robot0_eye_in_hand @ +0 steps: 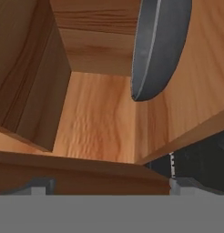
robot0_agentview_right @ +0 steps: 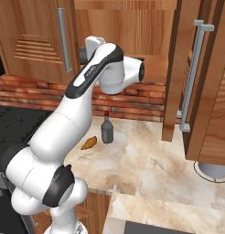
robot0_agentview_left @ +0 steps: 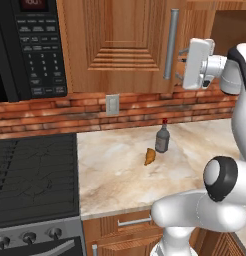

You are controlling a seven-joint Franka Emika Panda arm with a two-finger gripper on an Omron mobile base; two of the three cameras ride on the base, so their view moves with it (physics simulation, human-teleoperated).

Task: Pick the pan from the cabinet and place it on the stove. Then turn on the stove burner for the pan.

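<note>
The pan (robot0_eye_in_hand: 157,50), a round dark grey disc seen edge-on, stands inside the open cabinet (robot0_eye_in_hand: 95,118) in the hand view, ahead of the hand and toward the upper right. My gripper (robot0_eye_in_hand: 107,185) is open, its two fingertips (robot0_eye_in_hand: 41,184) spread wide at the cabinet's front edge, with nothing between them and well short of the pan. From the left base view the gripper (robot0_agentview_left: 181,64) hangs beside the shut cabinet door (robot0_agentview_left: 115,45), at the opening. The stove (robot0_agentview_left: 35,175) lies low on the left, with knobs (robot0_agentview_left: 30,237) along its front.
A dark bottle (robot0_agentview_left: 162,137) and a small orange food item (robot0_agentview_left: 150,156) sit on the marble counter (robot0_agentview_left: 115,175). A black microwave (robot0_agentview_left: 25,45) hangs above the stove. Two open cabinet doors (robot0_agentview_right: 178,68) jut out on the right, one with a long handle (robot0_agentview_right: 193,73).
</note>
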